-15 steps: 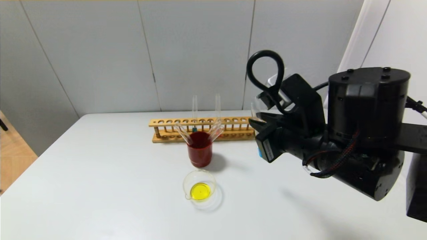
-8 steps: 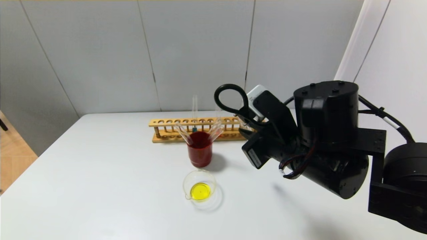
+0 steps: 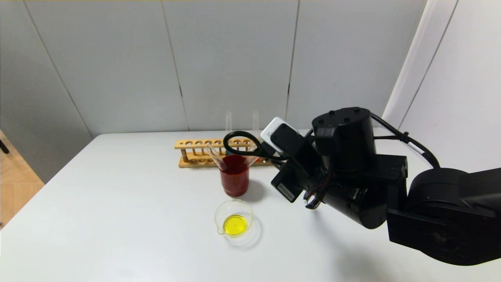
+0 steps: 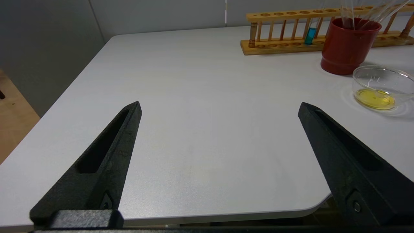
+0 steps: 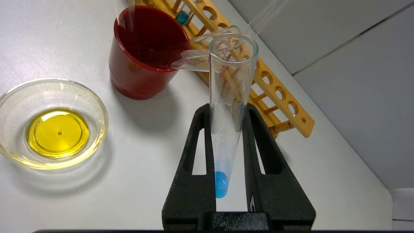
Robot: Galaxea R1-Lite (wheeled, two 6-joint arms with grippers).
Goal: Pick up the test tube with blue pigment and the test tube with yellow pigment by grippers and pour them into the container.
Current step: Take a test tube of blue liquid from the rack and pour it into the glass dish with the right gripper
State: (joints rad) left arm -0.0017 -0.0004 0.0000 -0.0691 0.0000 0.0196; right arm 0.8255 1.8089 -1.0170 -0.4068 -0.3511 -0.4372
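Right gripper (image 5: 226, 113): its two black fingers are clamped on the blue tube (image 5: 228, 106), held above the table (image 3: 117, 203) towards the right side, just right of the red cup (image 3: 234, 176).

Blue tube: a clear glass tube with a small amount of blue liquid at its rounded end, which sits nearest the wrist; the open mouth points away from the wrist, towards the rack (image 5: 278, 97) and the cup. In the head view the arm hides it.

Left gripper (image 4: 220, 110): its fingers stand wide apart with nothing between them, low over the near left part of the table, well apart from the glassware.

Dish (image 3: 234, 221): a low clear glass dish near the middle of the table, on the near side of the red cup, holding a shallow pool of yellow liquid.

Red cup: just beside the dish on its far side, with several empty clear tubes leaning in it.

Rack: a long wooden tube rack along the far edge of the table behind the cup; one slot holds a second tube with blue liquid (image 4: 310, 35).

Yellow tube: it cannot be told apart from the empty tubes in the cup.
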